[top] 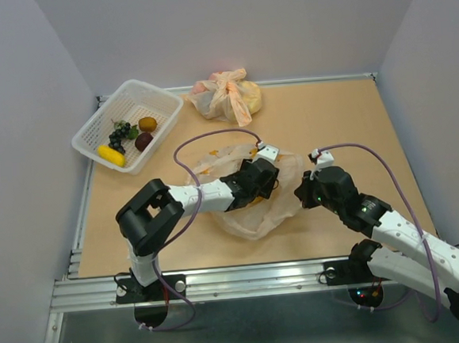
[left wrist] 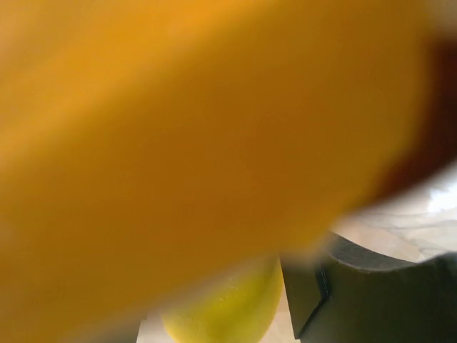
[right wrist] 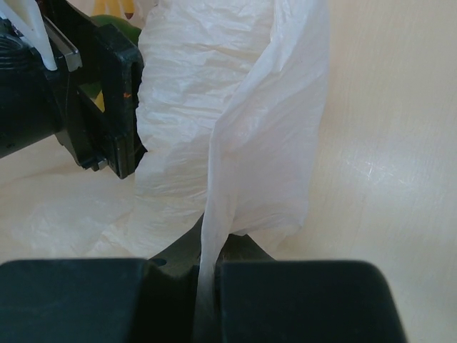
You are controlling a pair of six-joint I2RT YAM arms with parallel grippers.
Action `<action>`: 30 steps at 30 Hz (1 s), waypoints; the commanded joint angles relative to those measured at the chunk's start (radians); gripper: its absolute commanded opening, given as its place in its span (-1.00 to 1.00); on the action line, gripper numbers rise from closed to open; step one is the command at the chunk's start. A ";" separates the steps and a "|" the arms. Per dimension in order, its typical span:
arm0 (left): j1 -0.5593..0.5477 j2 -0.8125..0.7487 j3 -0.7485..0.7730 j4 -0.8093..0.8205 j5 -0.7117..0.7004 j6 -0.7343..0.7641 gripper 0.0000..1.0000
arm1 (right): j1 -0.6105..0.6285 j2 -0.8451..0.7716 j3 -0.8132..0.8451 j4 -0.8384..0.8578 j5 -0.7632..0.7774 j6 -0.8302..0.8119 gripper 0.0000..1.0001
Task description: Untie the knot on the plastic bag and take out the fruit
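Note:
The plastic bag (top: 253, 217) lies open and flat at the table's middle; no knot shows on it. My left gripper (top: 262, 186) reaches into its mouth. In the left wrist view a blurred orange mass fills the frame, and a yellow lemon-like fruit (left wrist: 228, 307) sits against the one visible finger (left wrist: 371, 300). My right gripper (right wrist: 206, 286) is shut on a pinched fold of the bag (right wrist: 235, 107) at its right edge (top: 304, 191). The left gripper also shows in the right wrist view (right wrist: 107, 100).
A white basket (top: 91, 127) at the back left holds a yellow banana-like fruit (top: 110, 155), grapes (top: 118, 135), a kiwi (top: 147, 124) and a plum (top: 143, 141). A second knotted peach bag (top: 225, 95) with a yellow lump sits at the back. White walls surround the table.

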 commanded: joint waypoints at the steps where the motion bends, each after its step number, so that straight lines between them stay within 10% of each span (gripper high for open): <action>1: -0.005 -0.004 -0.056 -0.007 0.060 -0.040 0.42 | 0.004 -0.014 0.060 0.001 -0.002 -0.007 -0.99; 16: -0.010 -0.082 -0.171 -0.038 0.077 -0.129 0.45 | 0.004 -0.023 0.046 -0.001 -0.003 0.010 -0.99; 24: -0.043 -0.267 -0.187 -0.047 0.055 -0.150 -0.78 | 0.004 -0.049 0.040 -0.002 0.012 0.016 -0.99; 30: -0.045 -0.424 -0.185 -0.057 0.101 -0.132 -0.99 | 0.002 -0.051 0.038 -0.001 0.021 0.016 -0.99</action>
